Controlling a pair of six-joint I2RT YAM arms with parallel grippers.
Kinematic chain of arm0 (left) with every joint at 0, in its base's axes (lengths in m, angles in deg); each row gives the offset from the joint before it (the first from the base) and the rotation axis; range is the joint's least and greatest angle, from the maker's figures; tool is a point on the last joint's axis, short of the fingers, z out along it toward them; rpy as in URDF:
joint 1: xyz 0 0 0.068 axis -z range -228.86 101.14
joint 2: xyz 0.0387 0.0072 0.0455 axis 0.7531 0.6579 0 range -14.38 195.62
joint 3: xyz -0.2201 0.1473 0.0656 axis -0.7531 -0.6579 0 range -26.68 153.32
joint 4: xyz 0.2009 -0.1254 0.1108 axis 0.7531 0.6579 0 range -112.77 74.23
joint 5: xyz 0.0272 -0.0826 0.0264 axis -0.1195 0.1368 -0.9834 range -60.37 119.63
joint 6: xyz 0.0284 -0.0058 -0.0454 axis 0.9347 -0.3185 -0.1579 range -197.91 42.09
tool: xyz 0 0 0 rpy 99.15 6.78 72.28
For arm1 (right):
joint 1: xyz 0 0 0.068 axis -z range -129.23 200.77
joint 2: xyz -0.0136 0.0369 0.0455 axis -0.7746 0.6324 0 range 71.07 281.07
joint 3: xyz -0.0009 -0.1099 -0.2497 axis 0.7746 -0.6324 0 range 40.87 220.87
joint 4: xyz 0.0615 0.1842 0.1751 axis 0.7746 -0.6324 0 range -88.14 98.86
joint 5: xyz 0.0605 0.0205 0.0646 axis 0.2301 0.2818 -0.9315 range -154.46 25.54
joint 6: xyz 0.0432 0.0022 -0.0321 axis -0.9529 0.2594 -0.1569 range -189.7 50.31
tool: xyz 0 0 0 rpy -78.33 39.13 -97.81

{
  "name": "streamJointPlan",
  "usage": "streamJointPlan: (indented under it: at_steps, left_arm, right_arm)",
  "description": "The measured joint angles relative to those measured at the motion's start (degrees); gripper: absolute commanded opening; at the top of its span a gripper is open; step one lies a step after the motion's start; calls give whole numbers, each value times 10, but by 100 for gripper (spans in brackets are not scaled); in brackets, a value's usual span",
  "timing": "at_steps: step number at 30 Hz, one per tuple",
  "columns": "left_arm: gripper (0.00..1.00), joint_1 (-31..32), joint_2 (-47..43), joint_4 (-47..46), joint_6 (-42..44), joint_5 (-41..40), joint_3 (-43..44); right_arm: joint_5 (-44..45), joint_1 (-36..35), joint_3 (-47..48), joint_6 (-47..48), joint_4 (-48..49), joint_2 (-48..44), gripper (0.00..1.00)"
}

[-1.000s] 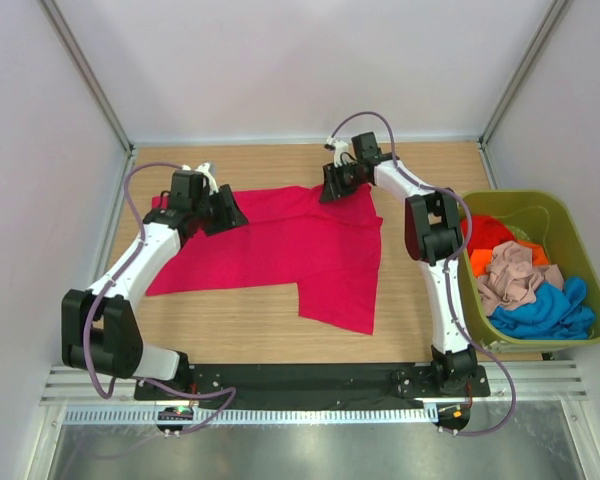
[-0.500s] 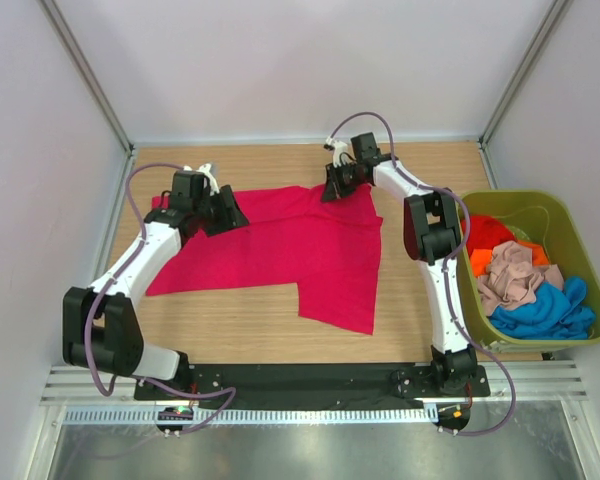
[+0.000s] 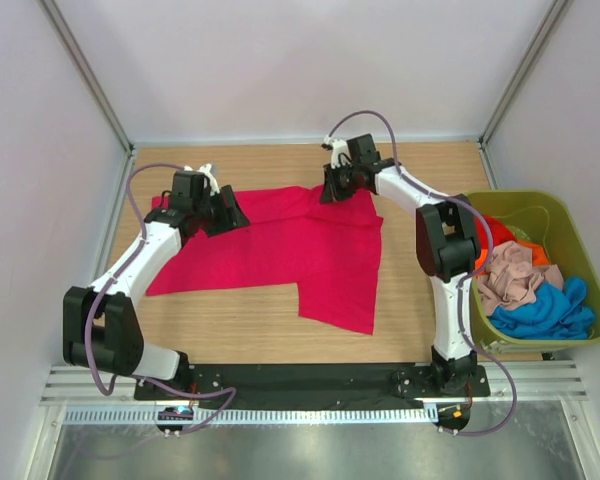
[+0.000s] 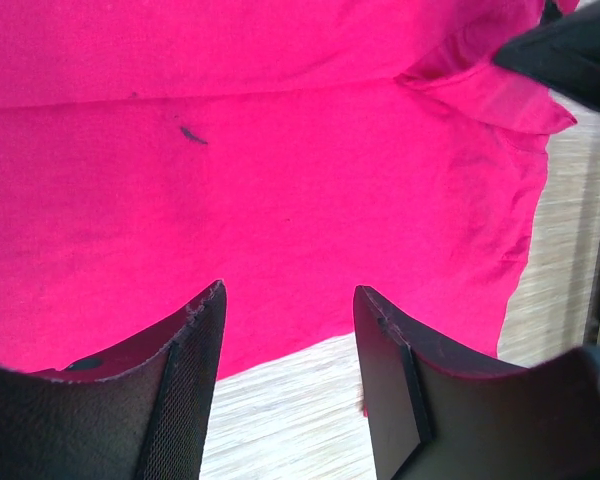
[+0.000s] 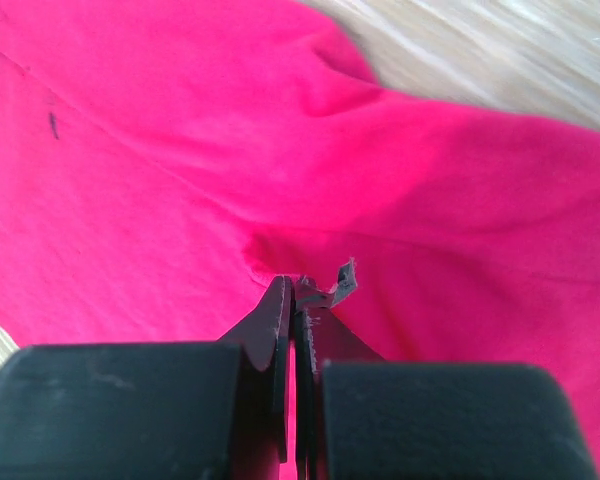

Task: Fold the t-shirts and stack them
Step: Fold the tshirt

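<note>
the wooden table [image 3: 260, 330] carries the crimson t-shirt [image 3: 280, 245], spread beneath both tools. right of the right arm we see the olive tub [image 3: 545, 225] holding the blue t-shirt [image 3: 545, 312], beige-pink t-shirt [image 3: 508, 275] and orange-red t-shirt [image 3: 495, 232]. the left gripper [image 4: 290, 290] sits above the crimson cloth with fingers wide apart, while the right gripper [image 5: 292, 285] is shut and empty just above it.

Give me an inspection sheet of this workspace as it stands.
Surface: wooden table, bare around the cloth.
Job's things: crimson t-shirt spread mid-table; orange-red t-shirt, beige t-shirt and blue t-shirt heaped in olive tub at right.
Clutter: nothing seen.
Grippers: left gripper open over the crimson t-shirt; right gripper shut and empty above it.
Cables: purple cables loop from both arms.
Surroundings: white walls on three sides.
</note>
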Motion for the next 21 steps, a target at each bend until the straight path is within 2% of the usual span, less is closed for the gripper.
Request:
streamJointPlan:
  at_steps: [10,12,15,16,17,21]
  left_arm:
    - [56,0,6,6,-1,-13,11]
    - [57,0,6,11,-2,-17,11]
    - [57,0,6,15,-3,-22,11]
    - [57,0,6,15,-5,-23,11]
    - [57,0,6,16,-6,-24,11]
    - [57,10,6,18,-19,-31,15]
  right_arm:
    - [153,-104,-155,-60,28,-97,1]
    - [189,-126,-189,-75,34,-112,4]
    - [224,-148,-232,-96,33,-143,19]
    - [231,-150,-244,-105,32,-156,31]
    - [237,-151,-257,-114,32,-173,36]
    - [264,-145,-280,-132,25,-240,41]
